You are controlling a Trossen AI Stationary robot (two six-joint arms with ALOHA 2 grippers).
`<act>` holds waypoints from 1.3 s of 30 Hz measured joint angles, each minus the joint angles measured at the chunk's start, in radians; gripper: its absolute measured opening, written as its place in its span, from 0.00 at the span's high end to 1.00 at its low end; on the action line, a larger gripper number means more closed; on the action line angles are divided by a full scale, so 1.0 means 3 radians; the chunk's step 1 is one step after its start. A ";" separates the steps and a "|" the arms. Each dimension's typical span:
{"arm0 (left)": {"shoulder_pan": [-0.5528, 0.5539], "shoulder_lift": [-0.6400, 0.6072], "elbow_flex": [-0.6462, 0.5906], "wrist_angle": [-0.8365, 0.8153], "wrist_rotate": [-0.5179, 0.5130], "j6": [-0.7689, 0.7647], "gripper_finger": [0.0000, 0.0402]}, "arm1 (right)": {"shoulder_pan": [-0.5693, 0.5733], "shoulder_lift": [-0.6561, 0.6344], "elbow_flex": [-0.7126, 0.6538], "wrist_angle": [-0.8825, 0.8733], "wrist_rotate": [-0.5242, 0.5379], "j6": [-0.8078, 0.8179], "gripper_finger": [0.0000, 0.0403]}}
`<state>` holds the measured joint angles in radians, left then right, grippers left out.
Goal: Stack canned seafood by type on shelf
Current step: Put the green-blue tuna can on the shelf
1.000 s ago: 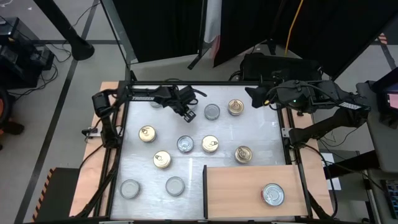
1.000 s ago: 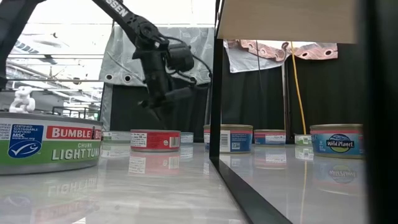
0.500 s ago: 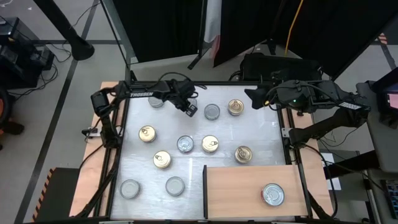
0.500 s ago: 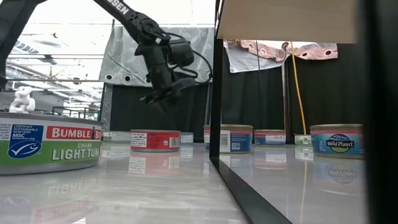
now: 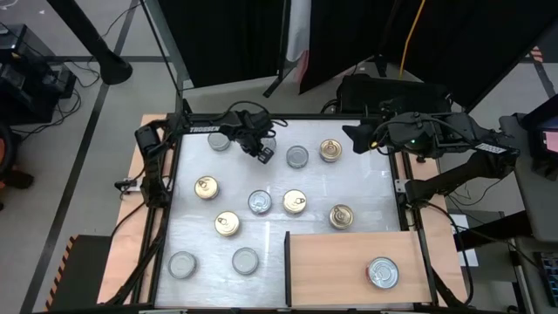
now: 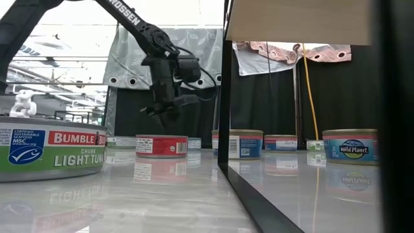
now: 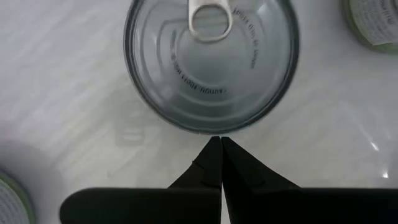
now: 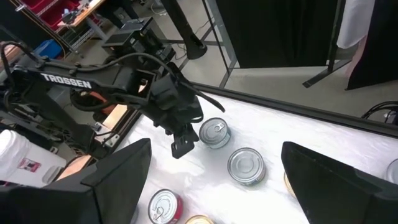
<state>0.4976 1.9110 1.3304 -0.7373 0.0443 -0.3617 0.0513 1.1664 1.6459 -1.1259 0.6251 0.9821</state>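
Glossy white, the desk (image 5: 349,187) lies below us, scattered with small flat round metal tins, and we judge the sorting barely begun. Going from left to right: two plain silver-grey tins (image 5: 182,264) sit near the front left corner, three gold pull-ring tins (image 5: 207,187) lie across the middle, and a silver tin (image 5: 259,202) rests between them. At the back left, our left pincer (image 5: 264,154), its dark fingers pressed together and holding nothing, hovers just beside one of two silver tins (image 5: 219,140) and points down at it. In its wrist view that tin (image 7: 211,59) shows a smooth ribbed lid with a pull ring, standing flat and untouched. Further right, a silver tin (image 5: 297,157) and a gold tin (image 5: 330,150) sit near the back edge, with another gold tin (image 5: 341,216) nearer the front. The shelf (image 5: 331,266), a light-brown matte wooden board, fills the front right corner and carries only one silver tin (image 5: 382,271), lying flat. No stack exists yet. Eleven tins remain loose on the desk. Our right pincer (image 5: 356,136) waits at the back right edge, fingers spread wide and empty. In the low view, printed paper labels wrap the tin sides (image 6: 52,147).
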 joint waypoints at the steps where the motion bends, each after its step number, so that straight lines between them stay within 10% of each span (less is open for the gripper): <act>1: -0.0011 0.0000 0.0000 0.0002 -0.0045 0.0003 1.00 | 0.0000 0.0000 0.0000 0.0001 0.0001 0.0000 0.13; 39: -0.0052 -0.0037 0.0074 0.0029 -0.0260 0.0031 1.00 | -0.0001 0.0000 0.0000 -0.0027 0.0004 -0.0037 0.13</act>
<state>0.4820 1.8999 1.3525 -0.7285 -0.0336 -0.3523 0.0509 1.1664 1.6459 -1.1339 0.6262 0.9709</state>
